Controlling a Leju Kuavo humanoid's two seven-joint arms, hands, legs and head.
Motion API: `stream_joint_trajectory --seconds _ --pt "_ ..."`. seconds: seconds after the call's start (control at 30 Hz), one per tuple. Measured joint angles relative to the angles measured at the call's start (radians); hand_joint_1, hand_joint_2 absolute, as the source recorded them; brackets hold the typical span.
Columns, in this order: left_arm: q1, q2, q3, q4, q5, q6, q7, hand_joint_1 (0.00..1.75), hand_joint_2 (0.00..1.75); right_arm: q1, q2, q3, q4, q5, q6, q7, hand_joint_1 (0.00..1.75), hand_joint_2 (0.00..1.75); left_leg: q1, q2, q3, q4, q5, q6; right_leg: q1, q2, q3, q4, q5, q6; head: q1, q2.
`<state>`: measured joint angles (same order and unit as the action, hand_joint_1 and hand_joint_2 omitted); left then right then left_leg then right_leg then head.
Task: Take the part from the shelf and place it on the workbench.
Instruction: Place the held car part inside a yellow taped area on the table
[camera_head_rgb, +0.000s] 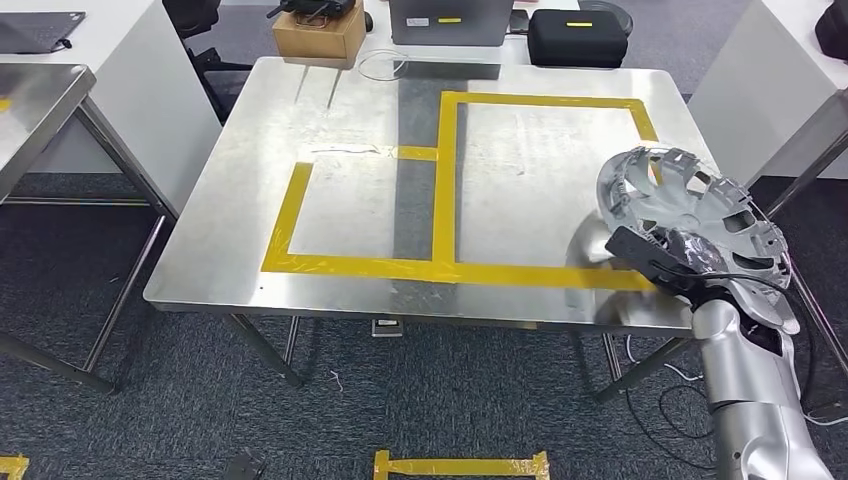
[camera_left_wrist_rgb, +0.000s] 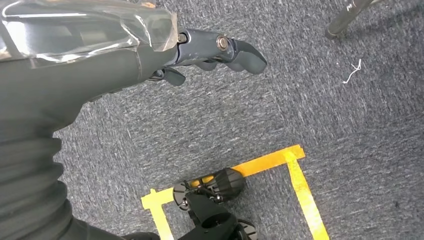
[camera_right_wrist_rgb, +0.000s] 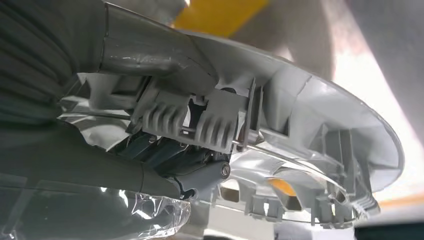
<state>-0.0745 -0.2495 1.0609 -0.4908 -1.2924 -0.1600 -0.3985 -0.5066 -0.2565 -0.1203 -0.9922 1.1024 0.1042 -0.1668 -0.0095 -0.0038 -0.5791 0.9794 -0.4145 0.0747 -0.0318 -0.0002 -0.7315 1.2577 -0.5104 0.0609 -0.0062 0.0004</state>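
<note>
A round silver-grey plastic part (camera_head_rgb: 690, 205) with ribs and cut-outs hangs tilted over the near right corner of the steel workbench (camera_head_rgb: 340, 210). My right hand (camera_head_rgb: 690, 265) grips its lower rim from beneath. In the right wrist view the thumb and fingers (camera_right_wrist_rgb: 200, 175) clamp the part's ribbed inner rim (camera_right_wrist_rgb: 310, 125), with yellow tape and bright steel behind it. My left hand (camera_left_wrist_rgb: 220, 52) hangs over grey carpet, holding nothing, its fingers slightly curled.
Yellow tape (camera_head_rgb: 445, 190) marks two rectangles on the workbench. A cardboard box (camera_head_rgb: 318, 32), a laptop (camera_head_rgb: 450, 20) and a black case (camera_head_rgb: 577, 36) stand at the far edge. Another steel table (camera_head_rgb: 30, 110) is at the left. White benches flank both sides.
</note>
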Motion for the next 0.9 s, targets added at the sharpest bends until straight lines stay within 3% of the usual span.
stream_joint_trajectory --seconds 0.07,0.1,0.13,0.2,0.3,0.33,0.4,0.47,0.5,0.53,0.57,0.63,0.8,0.83,0.9 --pt "0.000 0.002 -0.006 0.004 0.004 0.007 -0.001 0.00 1.75 -0.013 -0.003 0.020 0.032 0.016 -0.011 -0.014 1.75 1.75 0.002 -0.001 -0.003 0.014 -0.010 -0.009 -0.008 -0.003 0.058 -0.128 0.052 0.021 0.000 0.000" --pt "0.000 0.003 -0.010 0.005 0.007 0.011 -0.002 0.00 1.75 -0.022 -0.004 0.033 0.048 0.025 -0.021 -0.026 1.75 1.75 0.001 -0.001 -0.007 0.025 -0.016 -0.016 -0.009 -0.002 0.087 -0.186 0.071 0.024 0.001 0.000" --pt "0.000 0.004 -0.014 0.005 0.010 0.013 -0.002 0.00 1.75 -0.030 -0.004 0.048 0.062 0.034 -0.032 -0.038 1.75 1.75 -0.001 0.000 -0.012 0.034 -0.022 -0.022 -0.009 -0.001 0.105 -0.222 0.081 0.019 0.000 0.000" --pt "0.001 0.007 -0.022 0.005 0.015 0.015 -0.002 0.00 1.75 -0.044 -0.006 0.081 0.089 0.048 -0.049 -0.060 1.75 1.75 -0.002 0.002 -0.020 0.044 -0.028 -0.030 -0.003 0.004 0.111 -0.234 0.085 0.001 -0.002 0.000" --pt "0.001 0.010 -0.029 0.005 0.017 0.015 -0.002 0.00 1.75 -0.056 -0.006 0.117 0.114 0.053 -0.057 -0.072 1.75 1.75 0.004 0.003 -0.031 0.069 -0.048 -0.043 -0.010 0.007 0.110 -0.235 0.087 -0.019 -0.004 0.000" --pt "0.001 0.010 -0.030 0.005 0.017 0.015 -0.002 0.00 1.75 -0.060 -0.005 0.125 0.120 0.053 -0.059 -0.074 1.75 1.75 0.007 0.003 -0.047 0.106 -0.071 -0.049 -0.013 0.007 0.111 -0.236 0.087 -0.024 -0.005 0.000" --pt "0.002 0.010 -0.032 0.005 0.018 0.015 -0.002 0.00 1.75 -0.067 -0.005 0.137 0.131 0.053 -0.061 -0.075 1.75 1.75 0.013 0.003 -0.106 0.229 -0.132 -0.061 -0.011 0.007 0.111 -0.236 0.087 -0.029 -0.007 0.000" --pt "0.004 0.011 -0.033 0.005 0.018 0.015 -0.002 0.00 1.75 -0.070 -0.005 0.146 0.143 0.053 -0.062 -0.076 1.75 1.75 0.018 0.003 -0.157 0.326 -0.160 -0.066 -0.008 0.007 0.111 -0.236 0.086 -0.029 -0.006 0.000" --pt "0.005 0.011 -0.033 0.006 0.018 0.015 -0.002 0.00 1.75 -0.070 -0.005 0.149 0.147 0.053 -0.062 -0.076 1.75 1.75 0.019 0.003 -0.158 0.324 -0.146 -0.064 -0.007 0.008 0.111 -0.236 0.086 -0.029 -0.006 0.000" --pt "0.005 0.011 -0.033 0.006 0.018 0.015 -0.002 0.00 1.75 -0.071 -0.004 0.151 0.151 0.053 -0.062 -0.076 1.75 1.75 0.019 0.003 -0.139 0.280 -0.115 -0.061 -0.006 0.009 0.112 -0.236 0.086 -0.029 -0.007 0.000" --pt "0.005 0.012 -0.033 0.006 0.018 0.015 -0.002 0.00 1.75 -0.072 -0.004 0.153 0.153 0.053 -0.062 -0.076 1.75 1.75 0.019 0.002 -0.105 0.210 -0.077 -0.054 -0.006 0.010 0.113 -0.236 0.086 -0.028 -0.007 0.000" --pt "0.005 0.014 -0.033 0.006 0.018 0.015 -0.002 0.00 1.75 -0.079 -0.004 0.155 0.157 0.053 -0.063 -0.077 1.75 1.75 0.014 0.002 -0.044 0.086 -0.030 -0.041 -0.002 0.012 0.114 -0.236 0.087 -0.026 -0.006 0.000" --pt "0.005 0.016 -0.038 0.007 0.025 0.022 -0.002 0.00 1.75 -0.096 -0.004 0.192 0.170 0.089 -0.093 -0.094 1.75 1.75 0.007 0.005 -0.022 0.030 -0.013 -0.019 -0.002 0.008 0.103 -0.232 0.086 -0.008 -0.004 0.000" --pt "0.004 0.017 -0.042 0.009 0.027 0.026 -0.002 0.00 1.75 -0.103 -0.004 0.209 0.174 0.104 -0.101 -0.096 1.75 1.75 0.008 0.006 -0.018 0.019 -0.006 -0.012 -0.002 0.006 0.087 -0.202 0.070 -0.011 -0.003 0.000" --pt "0.003 0.017 -0.051 0.014 0.030 0.031 -0.002 0.00 1.75 -0.121 -0.003 0.248 0.190 0.136 -0.114 -0.096 1.75 1.75 0.006 0.006 -0.017 0.012 0.001 -0.006 -0.001 0.004 0.031 -0.080 0.017 -0.021 -0.001 0.000"
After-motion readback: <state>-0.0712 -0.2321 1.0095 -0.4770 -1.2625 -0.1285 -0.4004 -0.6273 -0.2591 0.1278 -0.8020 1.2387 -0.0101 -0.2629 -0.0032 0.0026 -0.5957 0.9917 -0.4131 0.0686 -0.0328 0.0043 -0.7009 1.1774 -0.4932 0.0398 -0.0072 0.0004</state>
